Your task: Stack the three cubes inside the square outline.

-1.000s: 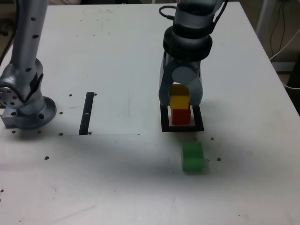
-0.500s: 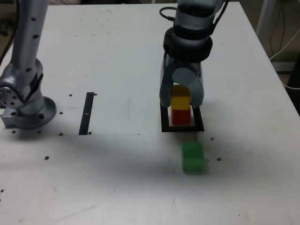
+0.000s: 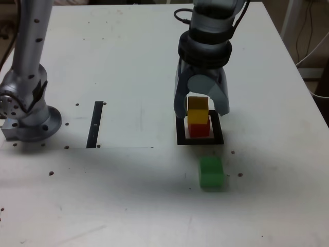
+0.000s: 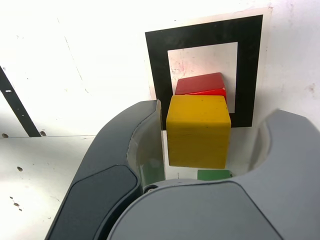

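Observation:
In the exterior view the yellow cube (image 3: 198, 110) rests on the red cube (image 3: 199, 129) inside the black square outline (image 3: 183, 140). My gripper (image 3: 201, 109) stands open over the pair, one finger on each side of the yellow cube with a gap to it. The green cube (image 3: 211, 172) lies alone on the table in front of the outline. The wrist view shows the yellow cube (image 4: 198, 131) between the spread fingers of the gripper (image 4: 218, 112). Behind it there are the red cube (image 4: 200, 84) and the outline (image 4: 200, 37), and a sliver of the green cube (image 4: 214, 174) shows beneath.
A thin black strip (image 3: 95, 123) lies on the white table toward the exterior view's left; the wrist view shows this strip (image 4: 15, 102) too. The arm's grey base (image 3: 28, 116) stands at the far left. Cables hang beyond the table's right edge (image 3: 303, 82).
The fingers have spread apart and let go of the yellow cube, which stays on the red one. The green cube has not moved.

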`<state>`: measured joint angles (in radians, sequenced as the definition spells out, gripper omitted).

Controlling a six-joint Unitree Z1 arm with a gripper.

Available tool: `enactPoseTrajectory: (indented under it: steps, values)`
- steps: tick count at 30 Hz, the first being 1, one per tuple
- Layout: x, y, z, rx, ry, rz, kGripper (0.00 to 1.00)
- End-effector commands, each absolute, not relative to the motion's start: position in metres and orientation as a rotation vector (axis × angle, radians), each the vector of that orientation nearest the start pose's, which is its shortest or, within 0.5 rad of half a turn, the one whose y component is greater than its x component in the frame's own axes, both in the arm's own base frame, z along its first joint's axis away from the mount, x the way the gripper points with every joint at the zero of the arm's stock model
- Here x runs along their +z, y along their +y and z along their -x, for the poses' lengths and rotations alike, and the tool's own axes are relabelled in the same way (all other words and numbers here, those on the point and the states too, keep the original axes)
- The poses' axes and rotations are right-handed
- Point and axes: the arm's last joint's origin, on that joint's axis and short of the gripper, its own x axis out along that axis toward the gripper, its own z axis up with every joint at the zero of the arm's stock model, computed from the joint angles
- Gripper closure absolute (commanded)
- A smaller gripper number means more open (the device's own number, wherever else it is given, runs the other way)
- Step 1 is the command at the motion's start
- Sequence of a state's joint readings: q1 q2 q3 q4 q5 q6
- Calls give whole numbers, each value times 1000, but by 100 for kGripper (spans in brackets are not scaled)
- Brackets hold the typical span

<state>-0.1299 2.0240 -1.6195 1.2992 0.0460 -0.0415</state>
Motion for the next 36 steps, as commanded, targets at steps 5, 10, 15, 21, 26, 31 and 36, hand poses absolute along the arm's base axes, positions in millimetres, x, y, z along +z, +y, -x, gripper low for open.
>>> enactPoseTrajectory:
  steps: [5,10,15,21,26,31,36]
  values:
    - [292,-50,-340,-47,1658,-108,1]
    - [313,-71,-319,-51,1650,-77,1]
    - [316,-103,-309,-28,1652,-19,1]
    - [314,-140,-311,30,1626,-7,1]
    - [293,-156,-328,38,1678,-22,0]
    - [278,-162,-338,37,1713,-39,0]
    - [267,-165,-344,33,1726,-51,1]
